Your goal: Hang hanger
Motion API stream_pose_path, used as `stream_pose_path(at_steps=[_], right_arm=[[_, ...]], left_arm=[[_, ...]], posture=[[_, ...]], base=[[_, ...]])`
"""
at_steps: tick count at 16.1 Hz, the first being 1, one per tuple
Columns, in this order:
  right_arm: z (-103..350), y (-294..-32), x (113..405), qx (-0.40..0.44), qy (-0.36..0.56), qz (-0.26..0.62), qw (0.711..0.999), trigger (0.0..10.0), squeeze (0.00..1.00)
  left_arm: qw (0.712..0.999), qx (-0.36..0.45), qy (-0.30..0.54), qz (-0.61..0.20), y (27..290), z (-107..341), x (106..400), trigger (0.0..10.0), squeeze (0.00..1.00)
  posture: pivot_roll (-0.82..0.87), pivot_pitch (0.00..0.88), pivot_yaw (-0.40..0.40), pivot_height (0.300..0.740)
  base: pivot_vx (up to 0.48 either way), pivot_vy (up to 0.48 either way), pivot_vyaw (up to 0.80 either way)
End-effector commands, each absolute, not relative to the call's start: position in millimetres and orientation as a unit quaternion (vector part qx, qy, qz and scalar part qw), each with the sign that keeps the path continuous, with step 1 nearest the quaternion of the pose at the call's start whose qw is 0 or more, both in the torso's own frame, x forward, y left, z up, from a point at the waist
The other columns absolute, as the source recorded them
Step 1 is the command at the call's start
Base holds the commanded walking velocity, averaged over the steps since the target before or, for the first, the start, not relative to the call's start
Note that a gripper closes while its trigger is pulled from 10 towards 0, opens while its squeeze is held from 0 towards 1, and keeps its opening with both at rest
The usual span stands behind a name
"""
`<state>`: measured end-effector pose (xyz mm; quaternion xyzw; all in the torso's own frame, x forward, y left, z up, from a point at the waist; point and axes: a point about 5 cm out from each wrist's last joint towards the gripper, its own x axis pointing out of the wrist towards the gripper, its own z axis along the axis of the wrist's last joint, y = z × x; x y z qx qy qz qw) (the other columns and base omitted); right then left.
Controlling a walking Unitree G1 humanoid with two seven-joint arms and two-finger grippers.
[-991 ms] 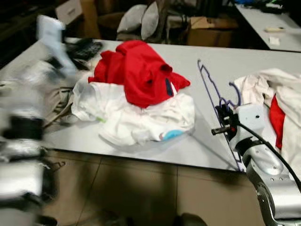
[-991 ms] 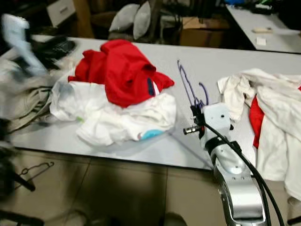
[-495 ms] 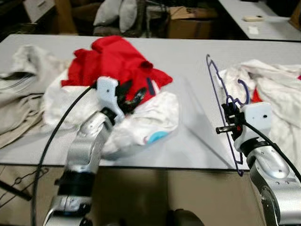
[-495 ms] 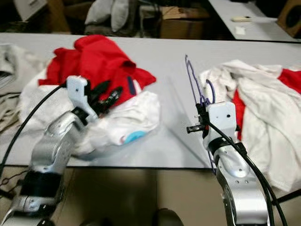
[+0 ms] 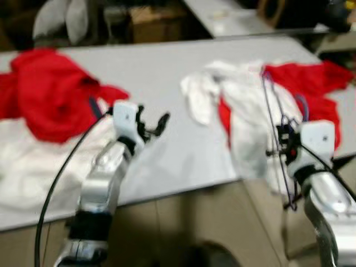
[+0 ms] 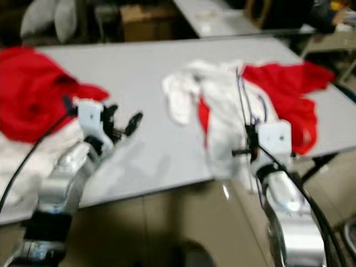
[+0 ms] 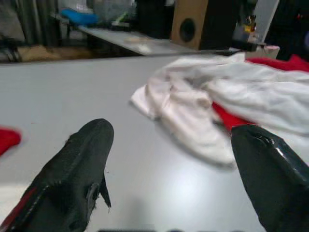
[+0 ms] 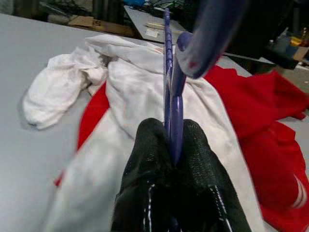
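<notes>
A thin purple wire hanger [image 5: 273, 111] stands upright in my right gripper [image 5: 285, 135], which is shut on it near the hook, at the table's front right edge. In the right wrist view the two black fingers [image 8: 149, 174] press together on the purple hanger [image 8: 172, 111]. My left gripper [image 5: 150, 123] is over the grey table [image 5: 161, 72], open, with nothing between its fingers [image 7: 77, 169]. A white and red pile of clothes [image 5: 245, 105] lies behind the hanger.
A red garment [image 5: 50, 94] on white cloth [image 5: 33, 167] lies at the left of the table. Another table [image 5: 233, 16], a cardboard box [image 5: 153, 22] and grey cushions [image 5: 61, 22] stand behind. Brown floor [image 5: 211, 222] runs along the table's near edge.
The whole view has swung to the right, so the clothes piles shifted left in frame. My right gripper keeps its hold on the hanger; the left gripper has moved down and stays open.
</notes>
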<state>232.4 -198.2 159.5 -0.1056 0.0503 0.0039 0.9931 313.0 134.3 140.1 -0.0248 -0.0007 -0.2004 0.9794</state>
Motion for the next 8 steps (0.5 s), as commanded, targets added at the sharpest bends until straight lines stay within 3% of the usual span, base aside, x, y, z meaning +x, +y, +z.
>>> stream_pose_path(at_steps=[1, 3, 6, 8], right_arm=[[161.5, -196.1, 233.3, -0.106, 0.046, 0.007, 0.993, 10.0, 0.0], [157.8, -193.3, 231.0, -0.086, 0.053, 0.002, 0.995, 10.0, 0.0], [154.2, -194.0, 228.6, -0.071, 0.059, -0.009, 0.996, 10.0, 0.0], [156.2, -194.0, 229.2, -0.071, 0.053, -0.009, 0.996, 10.0, 0.0]], left_arm=[[0.98, -0.028, -0.004, -0.198, 136.2, 141.6, 312.7, 10.0, 0.35], [0.972, -0.015, -0.019, -0.234, 128.9, 143.7, 310.0, 10.0, 0.27], [0.975, -0.01, 0.005, -0.221, 130.1, 137.9, 311.4, 10.0, 0.26], [0.977, -0.025, 0.016, -0.21, 131.3, 135.9, 312.7, 10.0, 0.26]], posture=[[-0.19, 0.0, 0.022, 0.74], [-0.19, 0.0, 0.022, 0.74], [-0.19, 0.0, 0.036, 0.74], [-0.2, 0.0, 0.037, 0.74]], base=[[0.0, 0.0, 0.0], [0.0, 0.48, 0.0], [0.0, 0.48, 0.0], [0.0, 0.0, 0.0]])
